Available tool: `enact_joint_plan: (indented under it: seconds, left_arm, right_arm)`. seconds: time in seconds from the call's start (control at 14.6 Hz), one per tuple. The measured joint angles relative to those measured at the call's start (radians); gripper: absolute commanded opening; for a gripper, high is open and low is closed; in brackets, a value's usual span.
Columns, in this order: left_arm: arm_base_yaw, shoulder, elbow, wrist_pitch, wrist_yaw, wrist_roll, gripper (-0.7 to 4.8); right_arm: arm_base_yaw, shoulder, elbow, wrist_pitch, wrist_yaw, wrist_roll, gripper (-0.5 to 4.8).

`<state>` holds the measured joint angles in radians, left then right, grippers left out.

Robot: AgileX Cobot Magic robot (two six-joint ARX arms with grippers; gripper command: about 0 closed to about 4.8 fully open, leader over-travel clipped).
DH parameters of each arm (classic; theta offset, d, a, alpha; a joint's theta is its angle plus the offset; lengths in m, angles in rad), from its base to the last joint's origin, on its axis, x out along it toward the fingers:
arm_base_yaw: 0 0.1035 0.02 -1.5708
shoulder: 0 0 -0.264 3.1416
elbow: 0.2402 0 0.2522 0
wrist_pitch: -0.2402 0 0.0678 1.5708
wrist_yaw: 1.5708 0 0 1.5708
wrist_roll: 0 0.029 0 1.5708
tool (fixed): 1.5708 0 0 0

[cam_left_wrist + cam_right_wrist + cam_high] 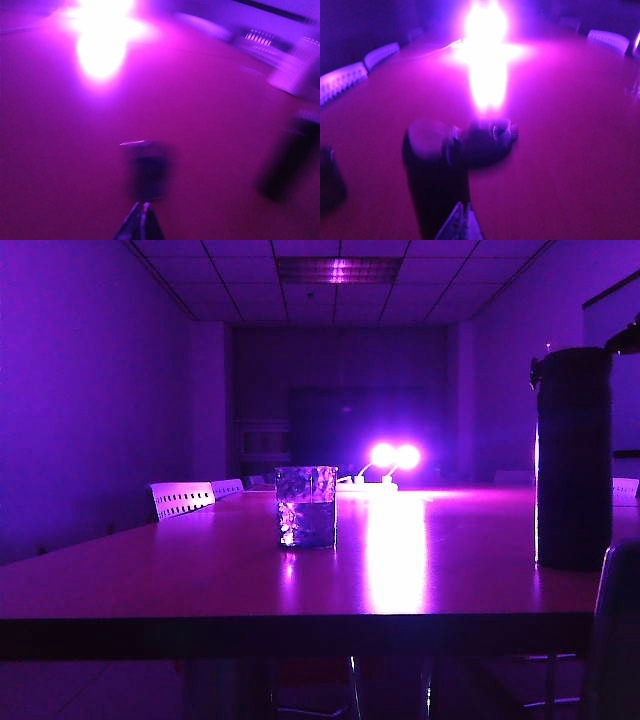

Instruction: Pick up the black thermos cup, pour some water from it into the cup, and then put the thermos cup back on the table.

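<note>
While both wrist views are blurred, the left gripper (143, 212) shows its fingertips pressed together with nothing between them, above the table (60, 165) with the cup (149, 170) just ahead, and the right gripper (461, 215) is likewise closed and empty, just short of the thermos (434, 175). Seen from the exterior camera, the thermos (573, 460) stands upright near the table's (150, 585) right edge, well apart from the cup (306, 506), which stands upright near the middle and holds some water.
</note>
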<state>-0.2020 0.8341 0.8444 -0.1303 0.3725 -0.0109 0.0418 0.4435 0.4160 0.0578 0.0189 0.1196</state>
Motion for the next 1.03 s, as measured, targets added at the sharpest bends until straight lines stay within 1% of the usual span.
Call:
enact_joint_plan:
  seconds: [0.07, 0.14, 0.21, 0.27, 0.34, 0.41, 0.48, 0.55, 0.69, 1.03]
  left_arm:
    - [-0.08, 0.029, 0.023, -0.002, -0.007, 0.023, -0.05]
    - [-0.155, 0.052, 0.042, -0.023, -0.046, 0.034, -0.05]
    - [-0.218, 0.064, 0.051, -0.037, -0.094, 0.037, -0.05]
    - [-0.272, 0.072, 0.052, -0.056, -0.111, 0.037, -0.05]
    - [-0.307, 0.075, 0.052, -0.079, -0.112, 0.037, -0.05]
    - [-0.323, 0.074, 0.052, -0.111, -0.126, 0.037, -0.05]
    - [-0.323, 0.075, 0.052, -0.118, -0.134, 0.037, -0.05]
    - [-0.326, 0.074, 0.052, -0.117, -0.134, 0.037, -0.05]
    - [-0.325, 0.074, 0.052, -0.114, -0.134, 0.037, -0.05]
    - [-0.326, 0.075, 0.052, -0.105, -0.129, 0.037, -0.05]
  right_arm:
    - [0.0, 0.027, 0.0, 0.056, -0.003, 0.0, -0.06]
    - [0.0, 0.061, 0.002, 0.108, -0.027, 0.006, -0.06]
    - [0.005, 0.095, 0.003, 0.13, -0.066, 0.016, -0.06]
    - [0.027, 0.129, 0.002, 0.127, -0.079, 0.027, -0.06]
    - [0.046, 0.148, 0.001, 0.123, -0.086, 0.031, -0.04]
    - [0.067, 0.176, 0.002, 0.132, -0.084, 0.031, 0.36]
    - [0.071, 0.208, 0.002, 0.142, -0.084, 0.032, 1.93]
    - [0.071, 0.245, 0.001, 0.137, -0.093, 0.032, 4.79]
    - [0.072, 0.297, 0.001, 0.143, -0.124, 0.033, 4.79]
    - [0.074, 0.489, 0.002, 0.275, -0.093, 0.029, 4.79]
